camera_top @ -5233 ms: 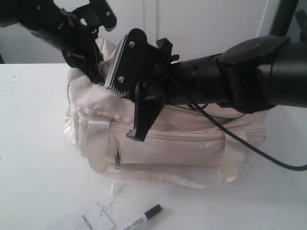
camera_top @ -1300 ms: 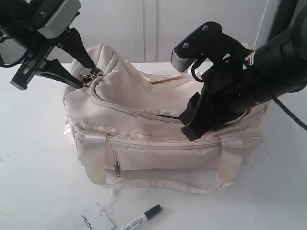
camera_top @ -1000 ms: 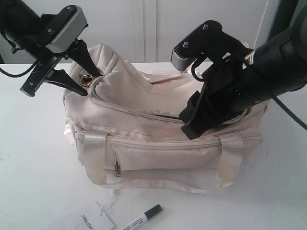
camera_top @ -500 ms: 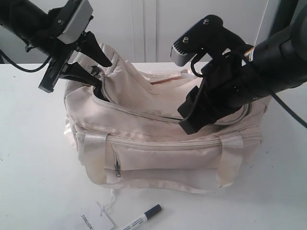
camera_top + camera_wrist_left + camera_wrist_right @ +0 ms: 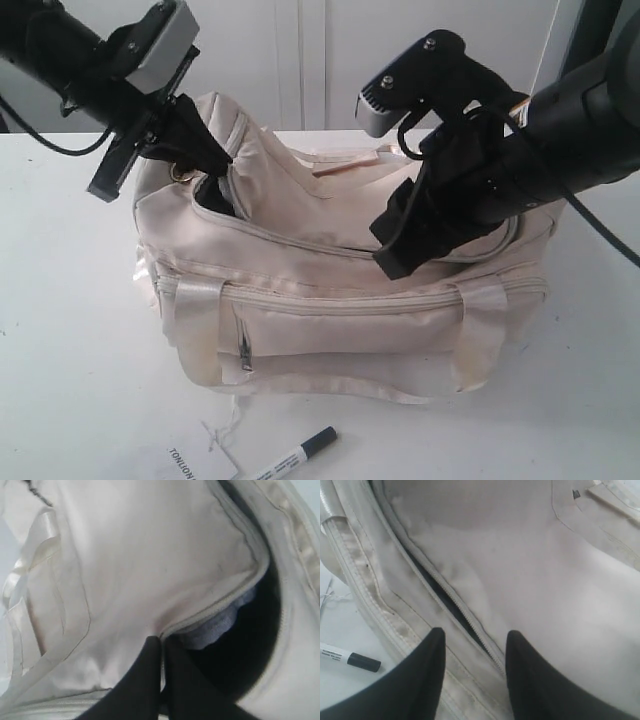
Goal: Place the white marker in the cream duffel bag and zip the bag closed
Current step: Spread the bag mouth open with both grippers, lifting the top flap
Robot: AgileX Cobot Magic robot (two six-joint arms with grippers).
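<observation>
Left wrist view alone shows the left gripper [image 5: 161, 645] pinching the zip edge of the soft cream fabric duffel bag [image 5: 125, 570]. The right gripper [image 5: 476, 636] stands apart.

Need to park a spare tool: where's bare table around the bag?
Bare table left of the cream duffel bag and front-right of it, right of the white marker. Crowded: front-left, paper tag beside marker; left gripper and right gripper at the bag.

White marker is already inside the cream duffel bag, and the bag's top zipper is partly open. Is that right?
Not quite. The white marker is not inside. It lies on the table in front of the cream duffel bag, as the exterior view shows. The top zipper is partly open, as you said.
</observation>
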